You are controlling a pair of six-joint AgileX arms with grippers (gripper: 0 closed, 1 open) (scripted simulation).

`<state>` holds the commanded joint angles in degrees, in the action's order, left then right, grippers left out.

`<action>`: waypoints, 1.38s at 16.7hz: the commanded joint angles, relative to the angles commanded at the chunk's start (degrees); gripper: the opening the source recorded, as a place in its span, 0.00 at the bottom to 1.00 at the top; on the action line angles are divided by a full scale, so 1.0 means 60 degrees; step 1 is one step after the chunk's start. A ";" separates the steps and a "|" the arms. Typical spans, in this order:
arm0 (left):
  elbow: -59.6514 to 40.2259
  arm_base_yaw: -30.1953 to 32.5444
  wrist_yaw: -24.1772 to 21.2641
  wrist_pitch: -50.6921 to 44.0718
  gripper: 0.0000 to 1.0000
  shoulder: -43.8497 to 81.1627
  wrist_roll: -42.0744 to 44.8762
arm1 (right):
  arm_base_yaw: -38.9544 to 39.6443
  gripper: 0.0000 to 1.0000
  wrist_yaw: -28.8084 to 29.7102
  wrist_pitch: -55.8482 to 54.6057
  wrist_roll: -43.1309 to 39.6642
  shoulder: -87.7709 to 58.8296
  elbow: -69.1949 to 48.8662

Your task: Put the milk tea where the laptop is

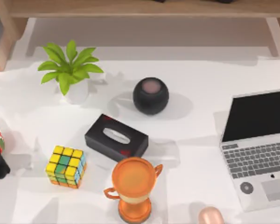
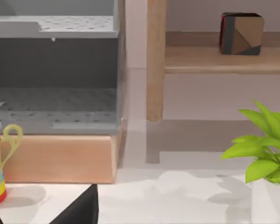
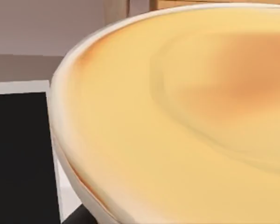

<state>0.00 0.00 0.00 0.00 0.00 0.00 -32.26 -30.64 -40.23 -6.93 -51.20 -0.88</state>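
One question first: where is the laptop?
— Open, at the table's right edge.
And the milk tea?
— Front edge, near the laptop's front-left corner, not touching it.
Are the grippers clenched or released?
— Cannot tell.

laptop cut by right edge, pinkish rounded top cropped below

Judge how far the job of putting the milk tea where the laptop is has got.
Done: nothing yet; the laptop lies open at the table's right, nothing on it. In hand: a pale pink rounded top, possibly the milk tea, sits at the top view's bottom edge left of the laptop; the right wrist view looks closely onto a cream-orange curved surface, grip unclear. Left: carrying the drink to the laptop.
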 joint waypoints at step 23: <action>0.0000 0.0000 0.0000 0.0000 1.00 0.0000 0.0000 | -0.0091 0.30 -0.0001 -0.3392 0.0031 -0.3016 0.0882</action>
<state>0.00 0.00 0.00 0.00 0.00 0.00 -32.80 -30.65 -60.58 -6.75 -69.30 4.41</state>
